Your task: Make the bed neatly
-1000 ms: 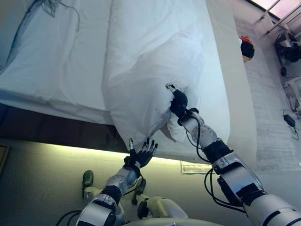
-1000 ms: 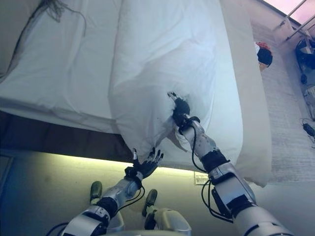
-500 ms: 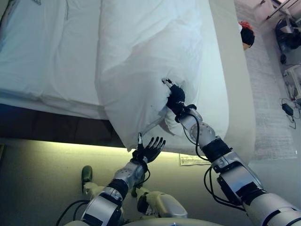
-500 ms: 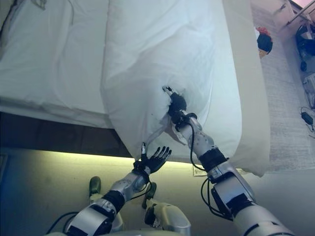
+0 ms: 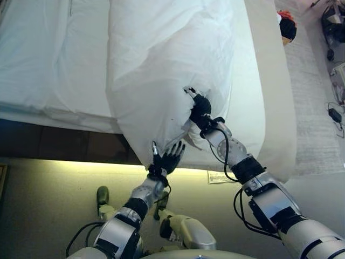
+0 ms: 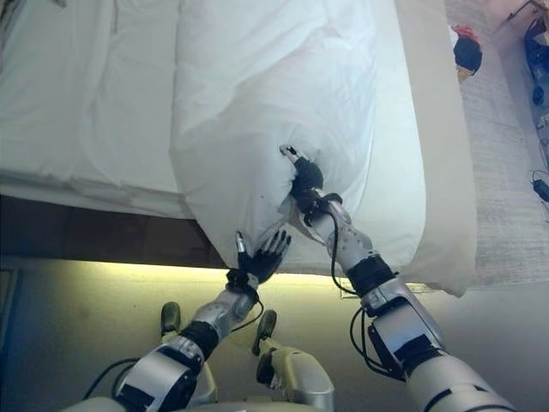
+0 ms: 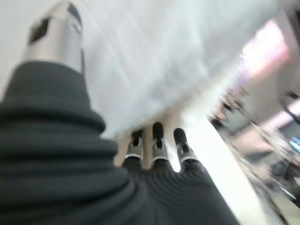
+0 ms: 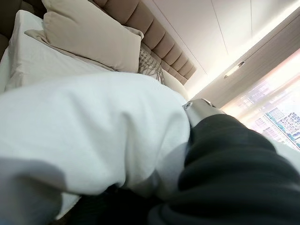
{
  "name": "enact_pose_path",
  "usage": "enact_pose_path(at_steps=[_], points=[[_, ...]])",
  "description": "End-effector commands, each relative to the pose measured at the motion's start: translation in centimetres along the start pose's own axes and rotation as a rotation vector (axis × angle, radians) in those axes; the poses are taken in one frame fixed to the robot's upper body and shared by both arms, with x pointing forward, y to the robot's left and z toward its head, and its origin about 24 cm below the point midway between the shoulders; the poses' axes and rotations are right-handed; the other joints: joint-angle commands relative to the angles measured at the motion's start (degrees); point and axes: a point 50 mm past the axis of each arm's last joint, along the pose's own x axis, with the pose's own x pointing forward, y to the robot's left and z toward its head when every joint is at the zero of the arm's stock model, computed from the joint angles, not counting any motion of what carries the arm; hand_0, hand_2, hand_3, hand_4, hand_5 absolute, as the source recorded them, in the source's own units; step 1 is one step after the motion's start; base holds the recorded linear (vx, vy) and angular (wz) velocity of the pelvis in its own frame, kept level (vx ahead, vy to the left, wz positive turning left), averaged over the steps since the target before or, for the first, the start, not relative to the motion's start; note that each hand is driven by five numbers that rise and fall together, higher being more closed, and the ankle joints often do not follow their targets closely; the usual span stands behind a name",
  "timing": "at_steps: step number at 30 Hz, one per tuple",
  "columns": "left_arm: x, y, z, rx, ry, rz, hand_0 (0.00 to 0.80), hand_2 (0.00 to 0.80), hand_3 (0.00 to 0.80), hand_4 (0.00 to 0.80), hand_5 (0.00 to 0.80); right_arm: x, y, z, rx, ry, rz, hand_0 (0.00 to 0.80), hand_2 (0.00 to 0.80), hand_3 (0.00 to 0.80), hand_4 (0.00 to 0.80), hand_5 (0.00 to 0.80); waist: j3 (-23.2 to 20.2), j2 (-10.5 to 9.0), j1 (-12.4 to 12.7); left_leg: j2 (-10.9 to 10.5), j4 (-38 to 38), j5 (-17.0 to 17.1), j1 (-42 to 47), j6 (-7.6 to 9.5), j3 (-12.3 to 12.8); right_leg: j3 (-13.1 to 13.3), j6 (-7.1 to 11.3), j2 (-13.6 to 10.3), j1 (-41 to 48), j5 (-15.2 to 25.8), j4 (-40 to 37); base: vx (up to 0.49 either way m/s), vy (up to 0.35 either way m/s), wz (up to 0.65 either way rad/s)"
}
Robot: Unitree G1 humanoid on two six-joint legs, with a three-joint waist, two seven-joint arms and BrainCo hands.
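Note:
A white duvet (image 5: 172, 59) lies bunched down the middle of the bed, its near corner hanging over the bed's side. My right hand (image 5: 200, 110) is shut on a gathered fold of the duvet near that edge, with the cloth puckered around it; cloth covers the fingers in the right wrist view (image 8: 93, 140). My left hand (image 5: 167, 158) is open, fingers straight and raised, touching the hanging corner from below. It also shows in the left wrist view (image 7: 157, 140), fingers straight against white cloth. The white sheet (image 5: 48, 59) lies bare to the left.
The mattress's beige side (image 5: 272, 81) runs along the right. Beige pillows (image 8: 89, 33) and a padded headboard (image 8: 159, 42) stand at the far end. A dark bed base (image 5: 59, 145) sits above a lit floor strip. A rug (image 5: 318, 108) and a red-and-black object (image 5: 287, 26) lie to the right.
My left hand has moved a little at the duvet's hanging corner. My right hand keeps its hold. The view has shifted a little.

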Motion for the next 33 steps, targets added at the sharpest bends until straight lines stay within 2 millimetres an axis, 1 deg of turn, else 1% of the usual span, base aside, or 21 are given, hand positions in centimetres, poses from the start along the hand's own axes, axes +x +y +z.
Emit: enact_pose_path(at_steps=[1,3,5,6,8,10,13,16,17,18,19,20,22,23,25,26,27,29,30,31,33], points=[[1.7,-2.5,-1.6,-0.048,-0.002,-0.156,0.000,0.000,0.000,0.000,0.000,0.2,5.9,4.9,-0.033,-0.177,0.309,0.800,0.800,0.800,0.800,0.800,-2.73,-0.78,-0.75,1.14,4.19,-4.21,-2.34,1.95,-1.79,-0.02,4.90,-5.68,-2.24,-4.30,7.09,0.059,0.039,0.00],[1.8,-3.7,0.2,-0.044,-0.061,-0.218,0.000,0.000,0.000,0.000,0.000,-0.3,5.2,4.6,-0.031,-0.175,0.297,0.800,0.800,0.800,0.800,0.800,-3.05,-0.71,-0.64,1.01,3.95,-4.17,-2.03,2.02,-1.99,-0.22,4.93,-5.76,-1.88,-4.47,7.03,0.053,0.046,0.03],[2.0,-4.9,1.2,-0.034,-0.108,-0.272,0.000,0.000,0.000,0.000,0.000,-0.7,4.7,4.5,-0.027,-0.176,0.288,0.800,0.800,0.800,0.800,0.800,-3.23,-0.74,-0.50,1.00,3.92,-4.20,-1.95,1.99,-2.18,-0.46,4.92,-5.73,-1.75,-4.65,7.17,0.030,0.018,0.05],[1.9,-5.5,2.1,-0.029,-0.136,-0.296,0.000,0.000,0.000,0.000,0.000,-0.9,4.1,4.5,-0.019,-0.180,0.280,0.800,0.800,0.800,0.800,0.800,-3.41,-0.79,-0.26,1.00,3.83,-4.31,-1.73,1.98,-2.39,-0.66,4.98,-5.67,-1.51,-4.73,7.16,0.043,-0.005,0.06],[1.8,-6.4,3.2,-0.022,-0.166,-0.335,0.000,0.000,0.000,0.000,0.000,-1.2,3.6,4.3,-0.007,-0.181,0.273,0.800,0.800,0.800,0.800,0.800,-3.61,-0.95,0.00,0.94,3.61,-4.49,-1.24,2.03,-2.64,-0.86,4.99,-5.57,-0.94,-4.90,7.06,0.061,-0.012,0.09],[1.7,-7.6,4.3,-0.010,-0.203,-0.393,0.000,0.000,0.000,0.000,0.000,-1.8,2.8,3.8,0.003,-0.173,0.265,0.800,0.800,0.800,0.800,0.800,-4.11,-1.24,0.36,0.89,3.32,-4.78,-0.55,2.07,-2.87,-1.18,5.05,-5.46,-0.11,-5.16,6.86,0.078,-0.012,0.08],[1.3,-8.8,6.0,0.014,-0.250,-0.438,0.000,0.000,0.000,0.000,0.000,-2.5,1.7,2.6,0.013,-0.134,0.253,0.800,0.800,0.800,0.800,0.800,-4.99,-1.60,0.82,0.90,2.47,-5.03,0.69,2.16,-3.03,-1.62,5.19,-5.37,1.02,-5.39,6.44,0.078,-0.010,0.05],[0.5,-9.4,7.5,0.036,-0.304,-0.455,0.000,0.000,0.000,0.000,0.000,-3.7,0.2,0.8,-0.012,-0.054,0.215,0.800,0.800,0.800,0.800,0.800,-6.12,-1.57,1.06,0.71,1.43,-5.05,2.23,2.22,-3.08,-1.72,5.35,-5.40,2.19,-5.50,6.04,0.083,0.030,0.07],[0.2,-9.5,8.1,0.041,-0.323,-0.456,0.000,0.000,0.000,0.000,0.000,-4.2,-0.6,0.1,-0.025,-0.014,0.181,0.433,0.433,0.433,0.433,0.433,-6.66,-1.51,1.04,0.51,0.88,-4.63,2.70,2.32,-3.05,-1.79,5.38,-5.62,2.49,-5.25,5.78,0.082,0.077,0.03],[-0.1,-9.6,8.6,0.049,-0.336,-0.457,0.000,0.000,0.000,0.000,0.000,-4.8,-1.5,-0.7,-0.033,0.025,0.143,0.000,0.000,0.000,0.000,0.000,-7.18,-1.36,0.96,0.36,0.47,-4.52,3.08,2.34,-3.07,-1.87,5.47,-5.78,2.72,-5.30,5.70,0.104,0.087,0.04],[-0.6,-9.5,9.2,0.051,-0.355,-0.450,0.000,0.000,0.000,0.000,0.000,-5.5,-2.4,-1.7,-0.028,0.075,0.113,0.000,0.000,0.000,0.000,0.000,-7.70,-0.98,0.90,0.41,0.12,-4.86,4.03,2.21,-2.95,-1.73,5.57,-5.81,3.42,-5.65,5.65,0.120,0.106,0.02],[-1.2,-9.4,9.9,0.060,-0.372,-0.444,0.000,0.000,0.000,0.000,0.000,-6.5,-3.6,-2.8,-0.031,0.132,0.087,0.000,0.000,0.000,0.000,0.000,-8.37,-0.76,0.82,0.06,-0.36,-4.49,4.67,2.38,-2.92,-1.67,5.64,-6.13,3.81,-5.43,5.44,0.149,0.120,0.02],[-2.6,-9.1,11.4,0.070,-0.400,-0.426,0.000,0.000,0.000,0.000,0.000,-9.3,-6.0,-5.0,-0.022,0.252,0.035,0.000,0.000,0.000,0.000,0.000,-10.07,-0.11,0.78,-0.29,-1.21,-4.50,6.37,2.50,-2.63,-1.56,5.86,-6.53,5.05,-5.68,5.15,0.161,0.129,0.01],[-3.2,-8.9,12.0,0.076,-0.413,-0.417,0.000,0.000,0.000,0.000,0.000,-10.6,-6.8,-6.1,-0.006,0.308,0.018,0.000,0.000,0.000,0.000,0.000,-10.86,0.25,0.69,-0.45,-1.67,-4.46,7.29,2.53,-2.46,-1.50,5.96,-6.70,5.66,-5.73,4.97,0.194,0.145,0.04],[-5.0,-8.1,13.5,0.087,-0.442,-0.393,0.000,0.000,0.000,0.000,0.000,-14.5,-8.8,-8.9,0.034,0.448,-0.040,0.000,0.000,0.000,0.000,0.000,-13.11,1.35,0.46,-0.98,-2.82,-4.42,9.72,2.61,-1.98,-1.35,6.21,-7.13,7.40,-5.92,4.51,0.211,0.171,0.03],[-5.7,-7.8,13.9,0.092,-0.450,-0.386,0.000,0.000,0.000,0.000,0.000,-15.7,-9.3,-9.9,0.059,0.500,-0.059,0.000,0.000,0.000,0.000,0.000,-13.89,1.81,0.41,-1.19,-3.36,-4.39,10.71,2.65,-1.76,-1.30,6.29,-7.28,8.17,-5.98,4.21,0.183,0.192,-0.04],[-6.5,-7.6,14.5,0.098,-0.458,-0.390,0.000,0.000,0.000,0.000,0.000,-17.6,-9.8,-11.4,0.104,0.573,-0.078,0.000,0.000,0.000,0.000,0.000,-14.79,2.56,0.13,-1.51,-4.01,-4.34,11.89,2.69,-1.46,-1.17,6.44,-7.58,9.04,-6.06,3.87,0.142,0.199,-0.09],[-7.7,-7.5,15.3,0.112,-0.467,-0.398,0.000,0.000,0.000,0.000,0.000,-20.2,-10.3,-13.5,0.161,0.685,-0.098,0.000,0.000,0.000,0.000,0.000,-16.04,3.76,-0.19,-2.13,-5.04,-4.31,13.72,2.73,-0.91,-1.07,6.66,-8.08,10.47,-6.24,3.25,0.097,0.201,-0.15],[-8.1,-7.5,15.6,0.115,-0.475,-0.404,0.000,0.000,0.000,0.000,0.000,-21.4,-10.5,-14.4,0.183,0.738,-0.103,0.000,0.000,0.000,0.000,0.000,-16.54,4.33,-0.36,-2.50,-5.32,-4.32,14.32,2.77,-0.76,-1.01,6.75,-8.40,11.02,-6.27,3.02,0.047,0.204,-0.13],[-8.4,-7.8,16.1,0.126,-0.480,-0.414,0.000,0.000,0.000,0.000,0.000,-22.6,-10.6,-15.4,0.215,0.800,-0.115,0.000,0.000,0.000,0.000,0.000,-17.02,5.05,-0.54,-2.91,-5.53,-4.27,14.90,2.78,-0.70,-0.97,6.84,-8.74,11.52,-6.27,2.88,0.030,0.209,-0.06],[-9.0,-8.1,16.8,0.140,-0.489,-0.426,0.000,0.000,0.000,0.000,0.000,-24.8,-11.3,-16.5,0.230,0.887,-0.149,0.000,0.000,0.000,0.000,0.000,-17.81,6.25,-0.77,-3.62,-5.85,-4.18,15.70,2.88,-0.54,-1.04,7.01,-9.38,12.33,-6.30,2.65,0.010,0.216,0.00]])
